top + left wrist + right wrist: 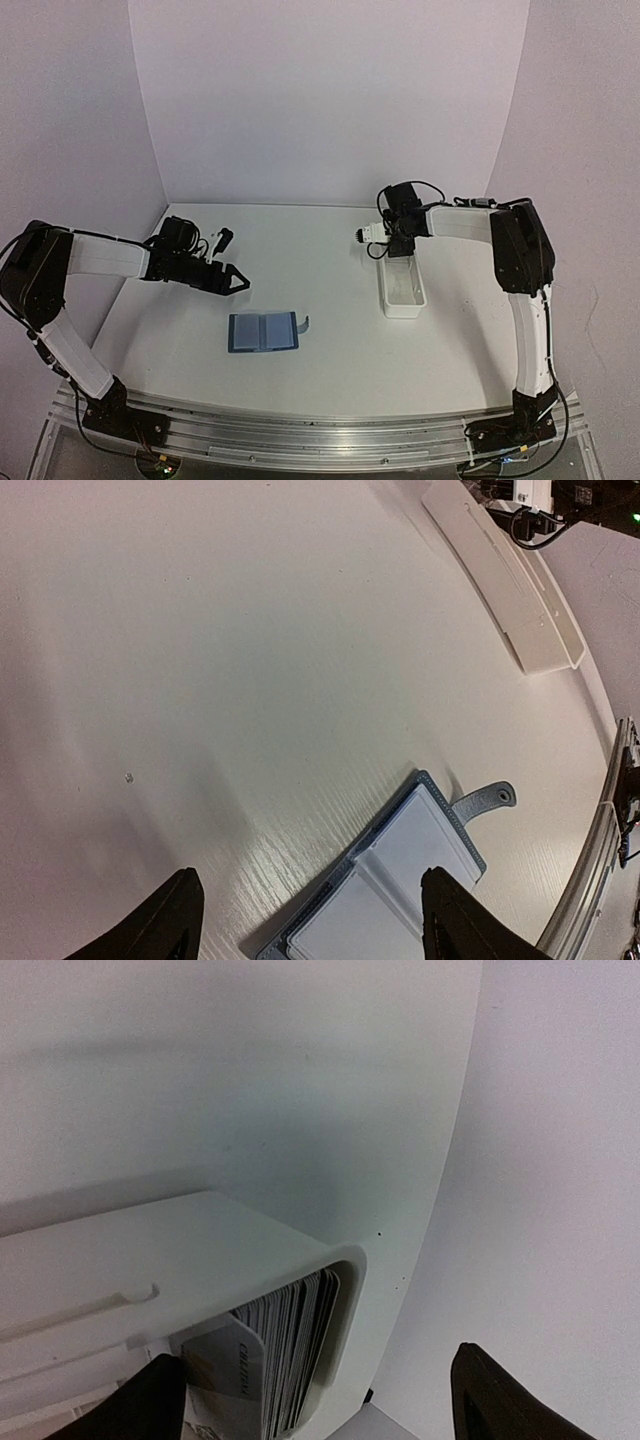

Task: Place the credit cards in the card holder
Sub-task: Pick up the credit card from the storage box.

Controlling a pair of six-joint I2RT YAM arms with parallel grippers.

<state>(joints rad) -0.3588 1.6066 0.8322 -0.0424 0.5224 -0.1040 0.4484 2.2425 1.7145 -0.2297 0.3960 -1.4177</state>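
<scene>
The blue card holder (262, 332) lies open on the table, pale blue inside up, its snap tab (304, 322) pointing right; it also shows in the left wrist view (400, 880). My left gripper (236, 281) is open and empty, hovering up and left of the holder. A stack of credit cards (285, 1345) stands on edge at the far end of the white tray (401, 286). My right gripper (391, 246) is open and empty above that end of the tray, one finger (155, 1400) beside the cards.
The white tray also shows in the left wrist view (510, 585) at the far right. White walls enclose the table at the back and sides. A metal rail (320, 430) runs along the near edge.
</scene>
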